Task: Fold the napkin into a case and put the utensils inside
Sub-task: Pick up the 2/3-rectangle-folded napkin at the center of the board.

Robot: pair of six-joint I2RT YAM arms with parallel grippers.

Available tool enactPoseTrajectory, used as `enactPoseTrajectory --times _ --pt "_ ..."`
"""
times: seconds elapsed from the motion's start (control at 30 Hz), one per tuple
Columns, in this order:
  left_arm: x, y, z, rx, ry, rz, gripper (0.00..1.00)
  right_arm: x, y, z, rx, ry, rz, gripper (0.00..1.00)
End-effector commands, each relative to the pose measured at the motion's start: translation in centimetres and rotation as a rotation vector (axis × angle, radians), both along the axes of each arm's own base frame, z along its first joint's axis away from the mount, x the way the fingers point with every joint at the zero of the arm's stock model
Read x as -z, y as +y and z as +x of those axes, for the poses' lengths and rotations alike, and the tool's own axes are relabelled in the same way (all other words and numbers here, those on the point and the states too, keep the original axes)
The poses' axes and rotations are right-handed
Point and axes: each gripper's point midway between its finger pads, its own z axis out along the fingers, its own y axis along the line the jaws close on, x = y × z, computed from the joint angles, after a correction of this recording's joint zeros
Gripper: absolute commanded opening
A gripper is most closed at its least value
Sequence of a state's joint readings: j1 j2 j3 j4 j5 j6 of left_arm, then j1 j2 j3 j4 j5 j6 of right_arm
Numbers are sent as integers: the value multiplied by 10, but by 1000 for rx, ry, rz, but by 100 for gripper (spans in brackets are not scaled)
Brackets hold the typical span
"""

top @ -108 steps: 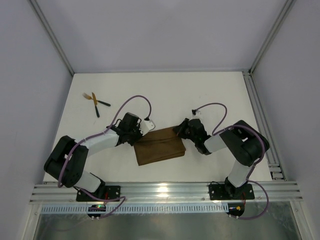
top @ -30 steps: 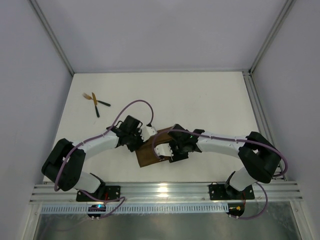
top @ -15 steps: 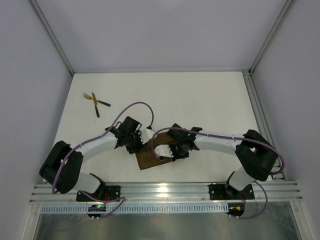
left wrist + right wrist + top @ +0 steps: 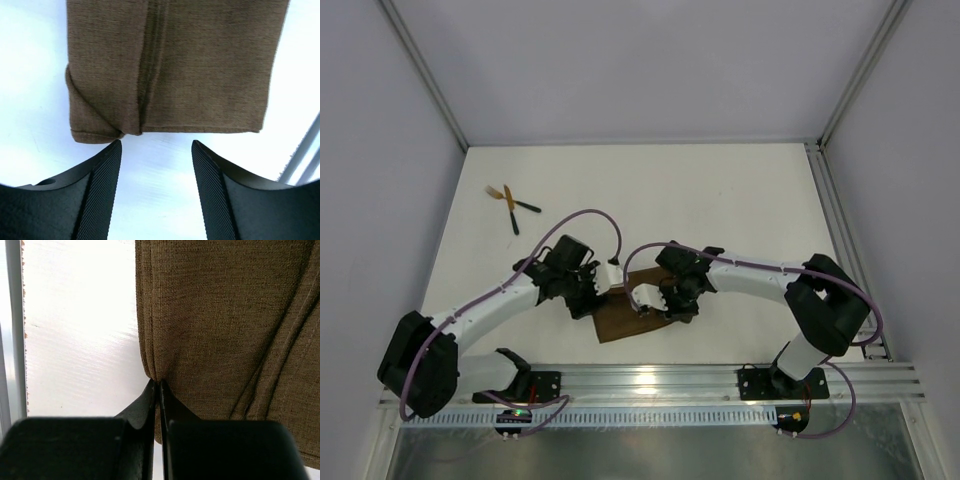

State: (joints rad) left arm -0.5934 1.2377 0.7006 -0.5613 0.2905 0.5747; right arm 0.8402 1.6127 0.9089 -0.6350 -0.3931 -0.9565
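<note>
Two grippers work at one folded napkin (image 4: 620, 322). I read the left gripper (image 4: 156, 145) from its wrist view: the jaws stand apart with only bare table (image 4: 150, 190) between them, and they hold nothing. The napkin lies just ahead of the fingertips and does not touch them. A stitched seam runs away from the gripper, and a small tucked corner sits ahead of the left finger. The top of that view cuts off the far end of the cloth.

The right gripper (image 4: 159, 384) has its jaws pressed together on a pinch of the napkin's edge. The cloth bunches into creases at the tips and spreads ahead and to the right of the fingers. I cannot tell how many layers are pinched.

In the top view, both wrists and a cable cover much of the napkin, so I cannot make out the fold's outline. The utensils (image 4: 512, 203) lie together, well apart from both grippers, beyond the left one and to its left. They are too small for me to tell which is the fork.
</note>
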Motion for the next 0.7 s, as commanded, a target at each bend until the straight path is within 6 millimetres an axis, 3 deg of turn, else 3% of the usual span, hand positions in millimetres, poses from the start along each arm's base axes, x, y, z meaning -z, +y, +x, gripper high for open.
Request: enactPoseTrajectory --times 0.0,0.17,0.27,0.3,0.4,0.47,0.5,0.53,0.6,0.67 --pt "-20 -8 -12 70 22 -53 61 -4 5 -9 2 58 27 3" --pt "-46 -5 -46 182 69 -103 63 -10 9 -8 0 89 76 3" --pt "-59 -8 -57 213 74 -149 79 -16 11 -3 4 115 100 3" --pt "-56 -8 -59 213 74 -153 99 -17 10 -2 6 119 101 3" --pt "-53 -15 -54 229 -27 -157 99 -21 13 1 14 153 109 3" --pt "-33 -16 -57 252 -83 -81 99 -23 16 2 16 179 107 3" --pt "-35 -19 -37 210 -206 -56 99 -24 18 2 21 188 106 3" --pt "-19 -16 -41 225 -225 -26 99 -22 19 1 26 207 99 3" --pt "-20 -30 -40 259 -314 -52 99 -26 22 3 34 219 98 3" --pt "-9 -29 -46 276 -312 -36 99 -27 23 4 40 236 90 3"
